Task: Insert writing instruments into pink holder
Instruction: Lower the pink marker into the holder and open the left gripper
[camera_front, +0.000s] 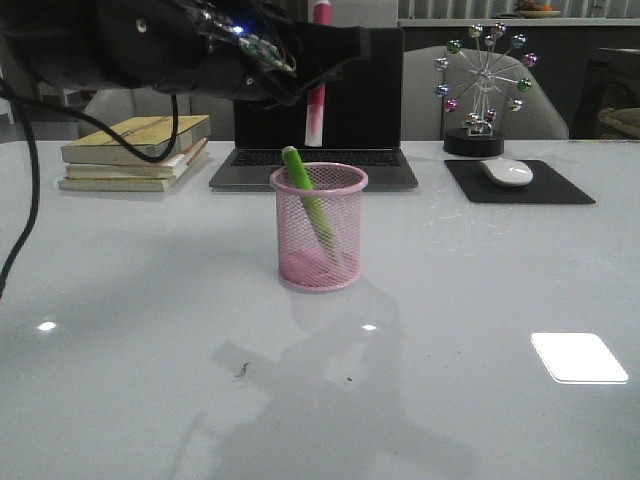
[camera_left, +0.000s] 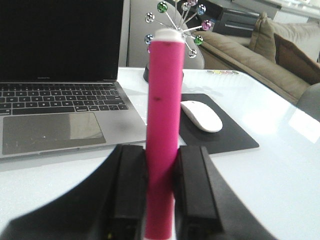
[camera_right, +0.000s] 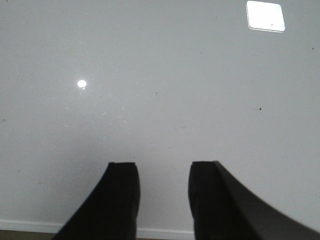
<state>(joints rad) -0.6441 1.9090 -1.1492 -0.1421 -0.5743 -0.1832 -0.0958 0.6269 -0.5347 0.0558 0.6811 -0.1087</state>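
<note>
The pink holder (camera_front: 345, 232) stands upright mid-table in the front view. The green marker (camera_front: 299, 168) leans inside it, its top poking above the rim. Directly above the holder, the pink marker (camera_front: 315, 115) hangs upright, clear of the rim, its pale end pointing down. My left gripper (camera_front: 305, 82) is shut on that pink marker (camera_left: 162, 100); in the left wrist view the left gripper (camera_left: 162, 150) clamps the barrel from both sides. Only the right wrist view shows my right gripper (camera_right: 162, 167), which is open over bare table with nothing between its fingers.
A laptop (camera_front: 365, 105) sits open behind the holder. Stacked books (camera_front: 135, 152) lie at the back left. At the back right are a ferris-wheel ornament (camera_front: 485, 85) and a white mouse (camera_front: 507, 171) on a black pad (camera_front: 560, 187).
</note>
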